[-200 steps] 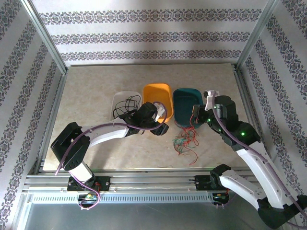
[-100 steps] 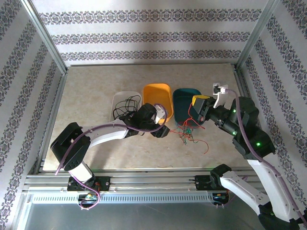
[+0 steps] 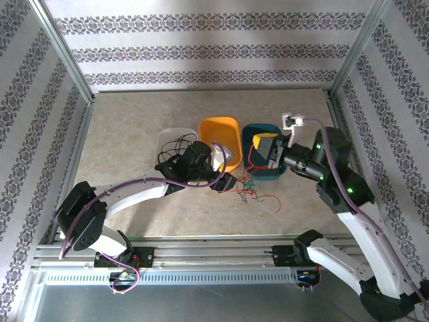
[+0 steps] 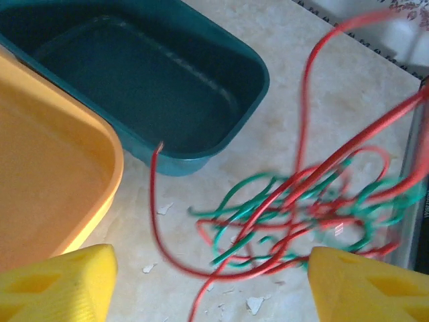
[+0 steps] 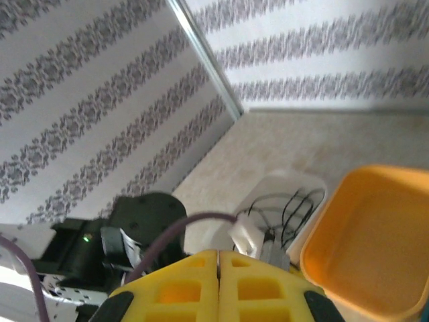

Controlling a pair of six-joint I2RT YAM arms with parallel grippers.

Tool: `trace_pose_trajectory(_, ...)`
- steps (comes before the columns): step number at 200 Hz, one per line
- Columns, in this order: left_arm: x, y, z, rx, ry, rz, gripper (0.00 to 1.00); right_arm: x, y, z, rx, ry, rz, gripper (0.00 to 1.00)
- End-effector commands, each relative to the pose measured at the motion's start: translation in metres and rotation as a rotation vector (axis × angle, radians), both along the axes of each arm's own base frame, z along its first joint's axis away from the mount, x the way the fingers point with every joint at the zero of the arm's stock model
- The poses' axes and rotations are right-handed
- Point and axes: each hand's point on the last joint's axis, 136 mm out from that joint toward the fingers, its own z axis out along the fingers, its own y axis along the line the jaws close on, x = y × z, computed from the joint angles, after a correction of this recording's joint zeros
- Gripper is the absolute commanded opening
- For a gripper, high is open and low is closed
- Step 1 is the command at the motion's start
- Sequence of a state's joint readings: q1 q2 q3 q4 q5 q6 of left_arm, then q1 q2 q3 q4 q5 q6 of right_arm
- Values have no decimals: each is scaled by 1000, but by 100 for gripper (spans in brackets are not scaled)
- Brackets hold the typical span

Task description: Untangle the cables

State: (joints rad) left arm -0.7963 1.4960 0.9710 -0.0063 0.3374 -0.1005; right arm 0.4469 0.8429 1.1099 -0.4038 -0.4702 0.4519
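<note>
Beige marbled tabletop [image 3: 134,121], striped patterned walls [image 3: 201,47] on three sides.

Landmark: teal tub [image 3: 271,172], far right of a row of three. Orange tub [image 3: 218,123] sits touching its left side. White tub [image 3: 164,137] comes next left of that, with black cables [image 3: 175,146] coiled inside.

Cable bundle [image 3: 247,191]: red and green strands in a loose snarl on the table, just in front of the teal tub's near wall. One red loop trails off to the right. Left wrist view shows the bundle [image 4: 295,215] blurred, with red strands climbing out of the frame at upper right, and the teal tub [image 4: 258,74] bare inside.

Right gripper [image 3: 260,146]: raised over the teal tub, fingers clenched. A red strand of the bundle rises from the table to its tips. Its own camera shows the yellow fingers [image 5: 194,288] pressed flat together, with no wire to be made out between them.

Left gripper [image 3: 226,182]: low, in front of the orange tub and left of the bundle. Jaws are spread wide, yellow fingertips [image 4: 57,285] at each lower corner, nothing between them, the bundle lying just ahead.
</note>
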Motion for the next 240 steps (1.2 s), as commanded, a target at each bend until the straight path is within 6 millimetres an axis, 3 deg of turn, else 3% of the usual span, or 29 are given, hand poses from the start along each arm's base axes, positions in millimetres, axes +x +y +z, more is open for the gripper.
trace_pose_trajectory(1,5,-2,15,-21,-46,-26,72,0,18,-28,30,120,100,0)
trace_pose_trajectory(38,6,1,-2,23,-25,-17,71,12,8,-124,-140,336,21,0)
trace_pose_trajectory(73,3,7,-22,79,-3,-17,71,4,-12,-215,-344,550,-47,0)
trace_pose_trajectory(92,1,10,-32,109,10,-22,71,-2,-24,-251,-432,631,-82,0)
trace_pose_trajectory(115,1,10,-39,129,21,-28,70,-6,-37,-280,-511,706,-135,0)
trace_pose_trajectory(120,1,10,-40,132,21,-30,71,-6,-41,-285,-527,719,-152,4)
trace_pose_trajectory(132,2,10,-42,139,24,-30,71,-4,-46,-291,-548,735,-182,12)
trace_pose_trajectory(145,3,10,-44,148,24,-29,70,-1,-47,-291,-550,728,-197,34)
trace_pose_trajectory(164,4,10,-46,156,23,-28,70,5,-52,-282,-560,689,-233,43)
trace_pose_trajectory(208,10,15,-50,185,1,2,70,21,-70,-248,-485,563,-344,49)
trace_pose_trajectory(240,14,21,-56,224,-16,17,70,24,-78,-238,-448,536,-370,49)
